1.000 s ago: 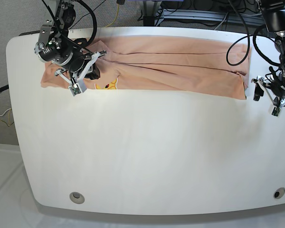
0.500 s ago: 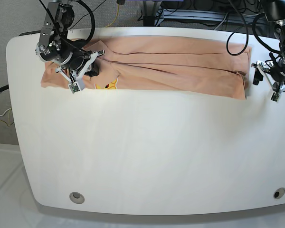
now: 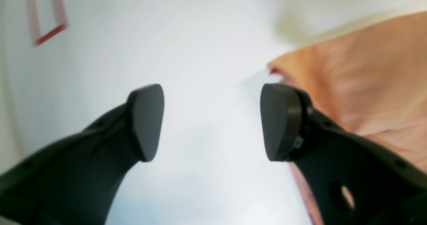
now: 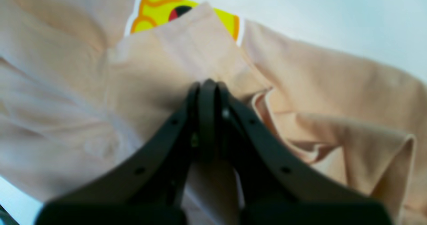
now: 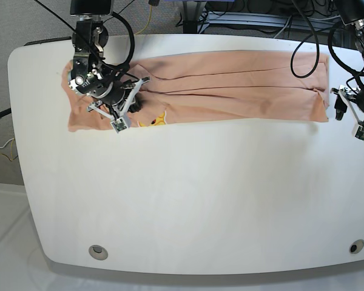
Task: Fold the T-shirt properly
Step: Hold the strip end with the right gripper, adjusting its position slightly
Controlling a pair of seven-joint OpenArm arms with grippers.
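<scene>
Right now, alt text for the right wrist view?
Close-up of the right gripper, its black fingers shut together against a fold of the peach T-shirt, which fills most of the frame in soft wrinkles. A yellow printed patch peeks out above the fold, with white table at upper right.

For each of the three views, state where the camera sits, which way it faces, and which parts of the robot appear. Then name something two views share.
Base: high above, looking down on the white table, T-shirt and both arms.
Left wrist: behind the left tool, facing bare table and the shirt's edge; open fingers show.
Right wrist: behind the right tool, facing cloth; shut fingers show.
Shared: the yellow print appears in right wrist and base views.
</scene>
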